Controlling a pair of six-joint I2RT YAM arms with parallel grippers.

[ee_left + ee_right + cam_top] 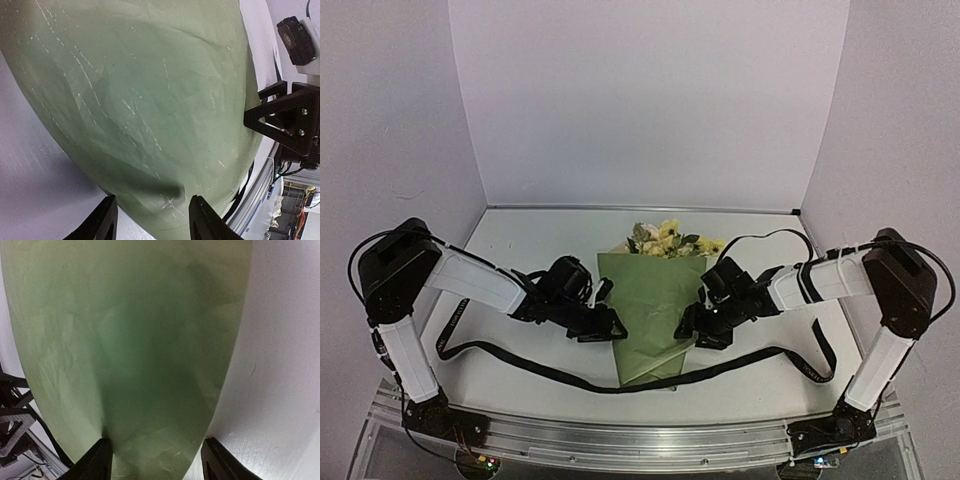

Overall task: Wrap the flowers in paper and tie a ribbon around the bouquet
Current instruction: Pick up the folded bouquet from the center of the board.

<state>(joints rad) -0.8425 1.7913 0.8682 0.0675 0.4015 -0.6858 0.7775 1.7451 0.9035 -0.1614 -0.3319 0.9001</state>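
The bouquet lies in the middle of the table as a cone of olive-green paper (650,310), its tip toward the arms. The yellow and cream flowers (665,238) stick out of its far end. The black ribbon (560,373) runs flat on the table and passes the cone at its tip. My left gripper (605,325) sits at the cone's left edge, my right gripper (705,328) at its right edge. In the left wrist view the left gripper (152,222) is open, with the paper (150,100) spread below it. The right gripper (157,462) is open, its fingers straddling the paper (140,350).
The ribbon's left end (450,325) loops by the left arm, and its right end (815,360) curls by the right arm. White walls close in the table on three sides. A metal rail (640,440) runs along the near edge.
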